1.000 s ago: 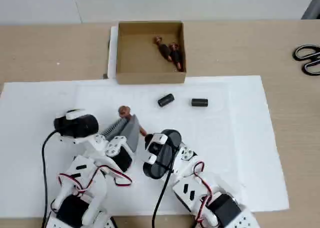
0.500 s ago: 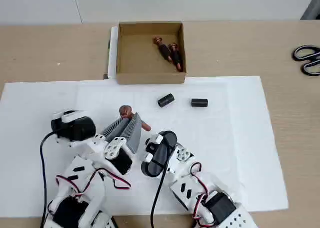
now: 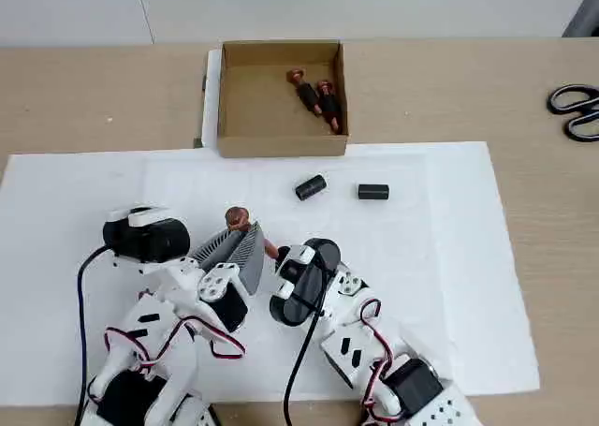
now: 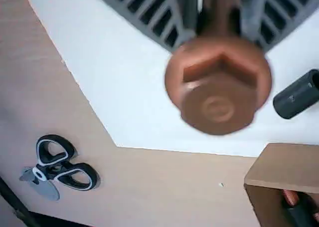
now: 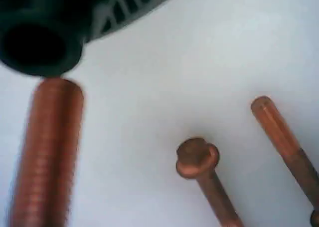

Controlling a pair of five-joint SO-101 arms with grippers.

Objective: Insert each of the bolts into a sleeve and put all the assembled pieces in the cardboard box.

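Observation:
My left gripper (image 3: 241, 233) is shut on a copper bolt (image 3: 236, 218), whose hex head (image 4: 218, 87) points away from the jaws (image 4: 219, 17). My right gripper (image 5: 55, 22) is shut on a black sleeve (image 5: 37, 47), just right of the left gripper in the high view. The bolt's threaded tip (image 5: 47, 152) sits at the sleeve's open mouth, slightly off its axis. Two more black sleeves (image 3: 311, 186) (image 3: 373, 192) lie on the white paper. The cardboard box (image 3: 243, 98) at the back holds two assembled pieces (image 3: 304, 89) (image 3: 328, 103).
Two loose copper bolts (image 5: 199, 162) (image 5: 284, 137) lie on the white paper (image 3: 449, 257) beneath the left arm. Black-handled scissors (image 3: 576, 108) lie on the wooden table at the far right. Both arms' bases and cables crowd the front edge.
The left gripper and its bolt have moved slightly toward the front edge, bringing the bolt's tip closer to the right gripper. The right arm has shifted a little.

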